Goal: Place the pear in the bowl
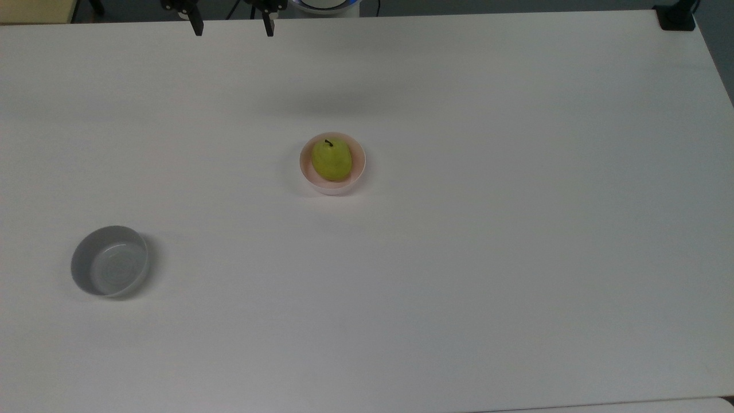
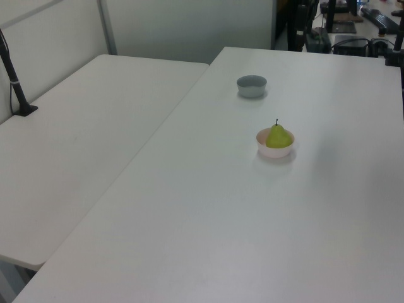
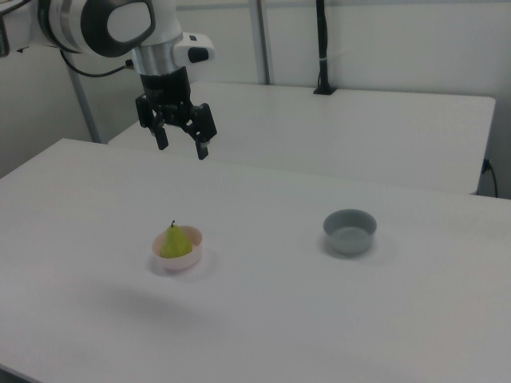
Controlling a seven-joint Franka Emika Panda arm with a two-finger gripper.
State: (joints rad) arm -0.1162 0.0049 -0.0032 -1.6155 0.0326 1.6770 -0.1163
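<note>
top view: the pear [image 1: 331,160] sits in the pink bowl [image 1: 358,172] mid-table [image 1: 516,229]; a grey bowl [image 1: 109,268] lies well apart toward the top view's lower left. the gripper [image 1: 233,28] fingertips poke in at the top edge, spread.

left view: pear [image 2: 278,136] upright in the bowl [image 2: 275,150], stem up, it seems.

right view: gripper [image 3: 181,146] hangs high above, fingers apart, empty.

Grey bowl [image 1: 109,261] sits upright on white table [image 1: 516,229]; second table [image 2: 76,145] alongside.
</note>
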